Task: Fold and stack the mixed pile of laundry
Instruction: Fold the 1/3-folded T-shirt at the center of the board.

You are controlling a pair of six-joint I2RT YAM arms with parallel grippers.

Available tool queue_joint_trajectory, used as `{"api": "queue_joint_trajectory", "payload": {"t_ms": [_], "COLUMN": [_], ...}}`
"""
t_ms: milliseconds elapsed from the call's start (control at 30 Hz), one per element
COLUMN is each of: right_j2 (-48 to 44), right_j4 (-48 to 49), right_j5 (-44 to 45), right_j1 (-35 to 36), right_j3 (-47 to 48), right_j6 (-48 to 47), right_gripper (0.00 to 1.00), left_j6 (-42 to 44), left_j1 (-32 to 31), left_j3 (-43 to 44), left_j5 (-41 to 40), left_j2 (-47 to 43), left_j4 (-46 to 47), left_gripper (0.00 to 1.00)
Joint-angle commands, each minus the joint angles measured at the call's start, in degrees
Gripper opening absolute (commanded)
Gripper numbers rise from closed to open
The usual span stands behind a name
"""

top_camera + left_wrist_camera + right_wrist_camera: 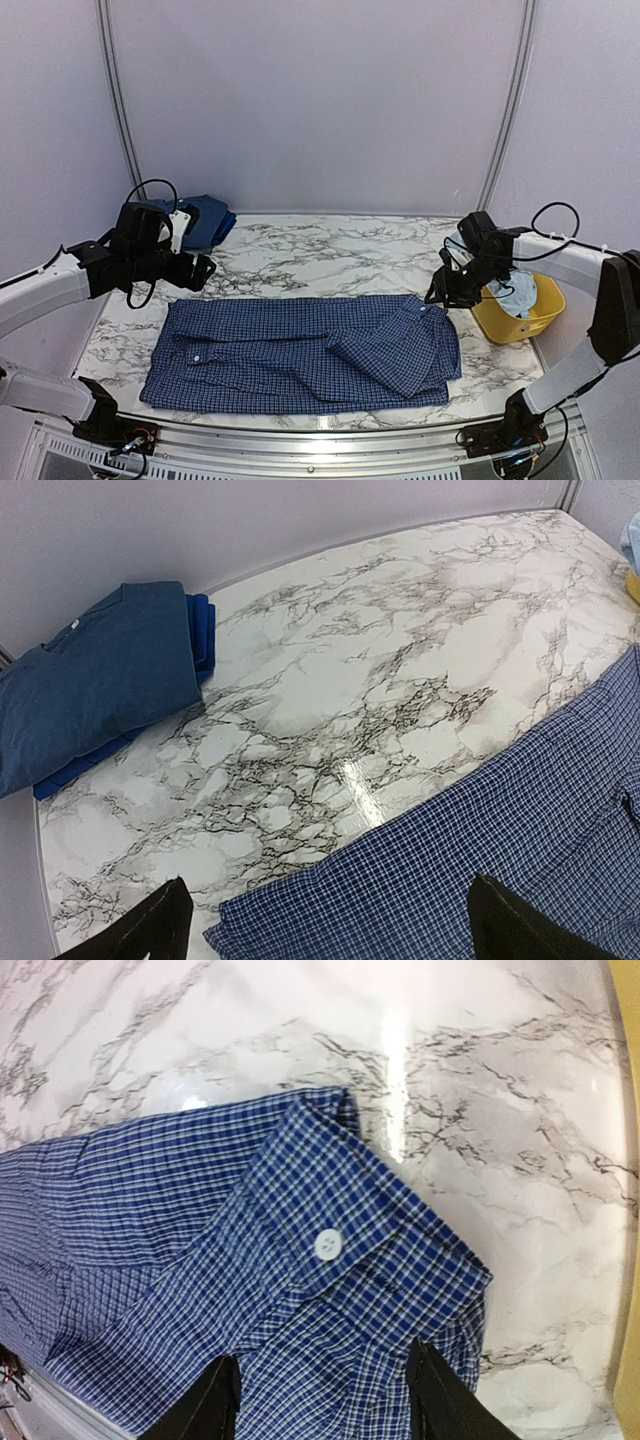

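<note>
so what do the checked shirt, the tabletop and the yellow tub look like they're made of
Checked shirt: thin woven cloth, probably cotton, matte; it creases softly and the weave shows at the cuff.
Tabletop: marble-look surface, glossy with a light glare; possibly laminate rather than stone.
Yellow tub: likely plastic, smooth, evenly coloured wall.

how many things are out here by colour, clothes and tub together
navy checked: 1, the shirt
plain blue: 2, a folded tee on a brighter blue piece
light blue: 1, a cloth in the tub
yellow: 1, the tub
total: 5
</note>
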Motion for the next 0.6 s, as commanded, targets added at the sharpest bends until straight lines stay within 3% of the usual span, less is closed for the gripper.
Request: {"api": "queue_joint_trajectory", "payload": {"t_ms": [0, 100, 433, 500, 567], "right_j2": [3.05, 4.82, 10.43, 10.53, 10.22], "right_j4": [-1.27, -1.42, 1.23, 1.70, 1.84], "right_j5": [7.44, 9.06, 6.19, 4.85, 3.06], "right_j1": [-0.42, -0.46, -1.90, -2.02, -2.05], "right_j3": [3.88, 3.92, 2.51, 2.97, 4.09], "right_j6": [-3.91, -4.97, -6.78, -6.85, -6.93], "right_gripper": [0.58, 0.62, 0.62, 0.55, 0.39], "left_j6": [1.17, 1.23, 2.90, 3.17, 3.29], "left_j1": [0.01, 0.01, 0.01, 0.01, 0.01], "left_j3": [2.10, 2.04, 3.08, 3.48, 3.77], "left_j5": [1.11, 1.02, 0.32, 0.21, 0.16], "left_j2": [0.93, 1.24, 3.12, 3.55, 4.03], "left_j4": [0.97, 0.81, 0.73, 0.73, 0.81], "left_gripper": [0.99, 0.99, 0.99, 0.99, 0.99]}}
